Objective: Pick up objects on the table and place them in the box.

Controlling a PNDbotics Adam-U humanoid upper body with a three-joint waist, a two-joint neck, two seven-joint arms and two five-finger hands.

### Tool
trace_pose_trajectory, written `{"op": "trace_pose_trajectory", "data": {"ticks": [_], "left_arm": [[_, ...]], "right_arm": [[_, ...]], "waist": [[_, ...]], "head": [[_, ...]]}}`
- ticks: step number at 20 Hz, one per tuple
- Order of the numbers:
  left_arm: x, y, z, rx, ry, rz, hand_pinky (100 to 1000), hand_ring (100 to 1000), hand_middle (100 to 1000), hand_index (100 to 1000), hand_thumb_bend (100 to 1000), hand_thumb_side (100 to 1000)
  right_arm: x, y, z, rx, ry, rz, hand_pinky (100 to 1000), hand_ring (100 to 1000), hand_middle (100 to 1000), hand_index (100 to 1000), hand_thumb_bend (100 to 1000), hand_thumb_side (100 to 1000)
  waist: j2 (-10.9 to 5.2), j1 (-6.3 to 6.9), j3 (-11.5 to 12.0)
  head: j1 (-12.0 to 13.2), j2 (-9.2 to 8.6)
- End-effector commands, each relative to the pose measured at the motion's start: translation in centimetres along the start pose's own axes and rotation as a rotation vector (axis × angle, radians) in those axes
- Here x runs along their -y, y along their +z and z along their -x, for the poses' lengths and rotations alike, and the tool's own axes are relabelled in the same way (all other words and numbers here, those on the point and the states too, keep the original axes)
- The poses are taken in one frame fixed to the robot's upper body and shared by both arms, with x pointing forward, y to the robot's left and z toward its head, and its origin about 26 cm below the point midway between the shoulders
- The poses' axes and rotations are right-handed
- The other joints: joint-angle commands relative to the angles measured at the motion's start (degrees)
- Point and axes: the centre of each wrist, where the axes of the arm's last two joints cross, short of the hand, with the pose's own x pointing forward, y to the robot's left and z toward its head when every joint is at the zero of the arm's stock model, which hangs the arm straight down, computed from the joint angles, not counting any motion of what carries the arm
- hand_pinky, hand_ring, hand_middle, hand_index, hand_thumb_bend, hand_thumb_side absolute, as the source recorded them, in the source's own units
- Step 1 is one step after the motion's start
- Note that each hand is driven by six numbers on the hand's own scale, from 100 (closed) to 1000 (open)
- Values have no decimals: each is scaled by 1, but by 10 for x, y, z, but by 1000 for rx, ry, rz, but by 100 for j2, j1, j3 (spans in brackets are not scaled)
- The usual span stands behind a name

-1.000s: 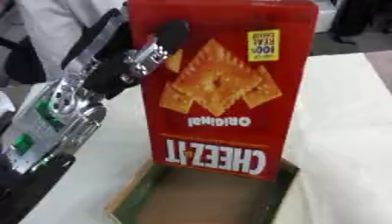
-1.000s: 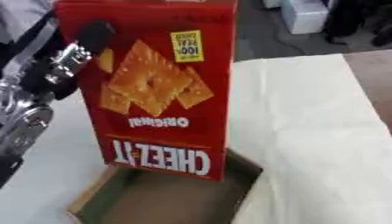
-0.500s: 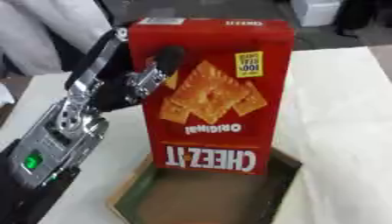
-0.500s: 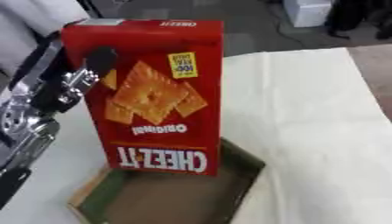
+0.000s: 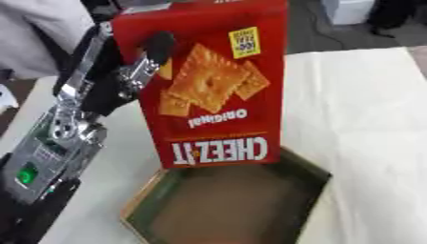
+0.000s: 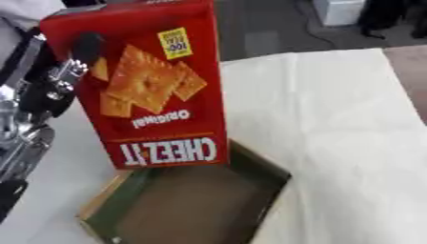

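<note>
Gripping the red cracker box (image 5: 208, 86) upside down, the left hand (image 5: 125, 81) has its fingers curled round the box's left edge, holding it upright over the open cardboard box (image 5: 309, 167) on the white-covered desk (image 5: 367, 105).

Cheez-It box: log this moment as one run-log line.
left hand: fingers curled on Cheez-It box | box upside down, upright, lower end at open cardboard box far rim | right hand: not in view
</note>
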Motion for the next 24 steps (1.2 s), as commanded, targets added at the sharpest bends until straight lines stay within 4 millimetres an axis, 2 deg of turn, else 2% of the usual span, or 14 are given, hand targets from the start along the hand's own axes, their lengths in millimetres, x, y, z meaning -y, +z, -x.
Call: {"op": "trace_pose_trajectory", "data": {"ticks": [1,2,3,4,6,8,11,16,24], "left_arm": [[-6,-2,-12,60,-73,129,584,477,758,665,100,743],[-7,-2,-13,74,-103,209,776,674,930,882,100,946],[-6,-2,-14,88,-145,319,828,742,982,938,100,997],[-7,-1,-15,96,-181,419,844,762,1000,956,100,1000],[-10,-1,-13,98,-219,567,847,762,1000,961,100,1000],[-15,-2,-10,93,-222,617,852,762,1000,966,100,1000],[-20,-1,-9,94,-208,626,873,776,1000,993,100,1000],[-21,-1,-9,121,-183,666,985,871,1000,1000,152,1000],[-25,1,-5,105,-182,656,996,873,1000,1000,152,1000]], "right_arm": [[6,-4,-3,22,21,0,515,722,813,797,100,613],[6,-4,-3,22,21,0,515,722,813,796,100,613],[6,-4,-3,23,21,0,515,722,813,797,100,613],[6,-4,-3,23,21,0,515,722,813,797,100,614],[6,-4,-3,22,21,0,515,722,813,797,100,614],[6,-4,-3,22,21,1,515,722,813,796,100,614],[6,-4,-3,21,22,2,515,721,813,796,100,614],[6,-4,-3,20,21,3,516,721,812,795,100,615],[6,-4,-3,20,20,3,516,721,812,794,100,616]], "waist": [[-78,-37,13],[-79,-36,12],[-78,-35,11],[-79,-35,13],[-81,-34,18],[-87,-32,21],[-107,-25,18],[-147,-10,17],[-180,-6,9]], "head": [[59,50],[61,56],[64,63],[63,70],[58,88],[47,114],[16,156],[-40,185],[-74,150]]}}
